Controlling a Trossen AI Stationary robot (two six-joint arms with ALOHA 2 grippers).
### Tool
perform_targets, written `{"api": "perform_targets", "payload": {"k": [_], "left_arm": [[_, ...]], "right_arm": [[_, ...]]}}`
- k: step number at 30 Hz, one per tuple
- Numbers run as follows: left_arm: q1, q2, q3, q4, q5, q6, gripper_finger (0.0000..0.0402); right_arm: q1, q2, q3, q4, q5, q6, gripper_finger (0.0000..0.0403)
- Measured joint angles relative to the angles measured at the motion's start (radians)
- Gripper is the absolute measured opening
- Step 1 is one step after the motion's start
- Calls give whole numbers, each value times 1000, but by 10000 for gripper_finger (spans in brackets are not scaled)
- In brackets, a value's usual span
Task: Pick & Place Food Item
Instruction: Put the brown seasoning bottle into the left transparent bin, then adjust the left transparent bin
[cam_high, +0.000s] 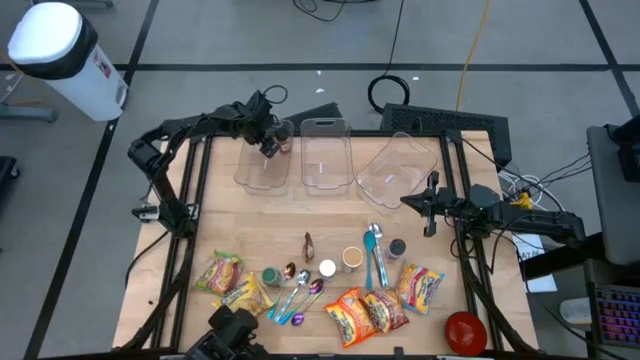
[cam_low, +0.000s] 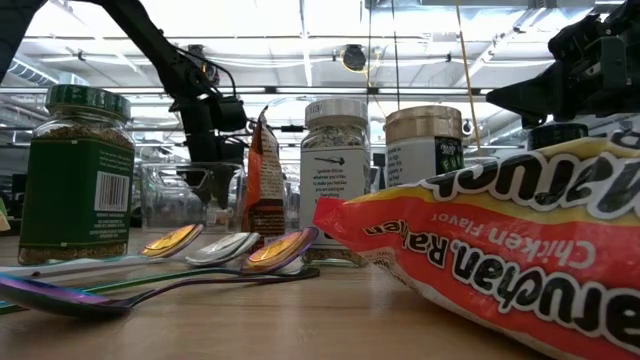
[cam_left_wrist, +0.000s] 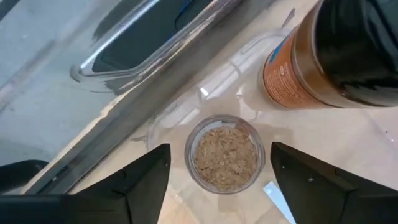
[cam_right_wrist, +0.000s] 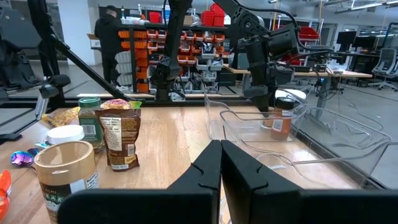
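Left hand (cam_left_wrist: 217, 174) open, empty, over small clear glass jar of tan granules (cam_left_wrist: 224, 154) standing in left clear plastic bin (cam_high: 262, 165) beside orange-labelled spice jar (cam_left_wrist: 298, 74) | jar apparently released; lift straight, avoid neighbour | right hand (cam_right_wrist: 221, 165) closed, empty, waiting over tabletop (cam_high: 250, 235).

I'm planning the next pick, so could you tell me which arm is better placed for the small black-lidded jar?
The right: its shut claw is nearer the jar; the left claw is open over the leftmost bin.
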Motion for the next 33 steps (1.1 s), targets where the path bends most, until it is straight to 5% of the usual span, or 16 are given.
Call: {"api": "perform_targets", "payload": {"k": [11, 22, 26, 33], "left_arm": [[0, -198, 0, -33, 0, 0, 299], [-1, -444, -6, -432, -23, -152, 295], [-7, -517, -107, -476, -104, -233, 285], [-15, -627, -334, -409, -88, -315, 280]], "right_arm": [[0, 0, 0, 0, 0, 0, 0], [0, 0, 0, 0, 0, 0, 0], [0, 0, 0, 0, 0, 0, 0], [0, 0, 0, 0, 0, 0, 0]]}}
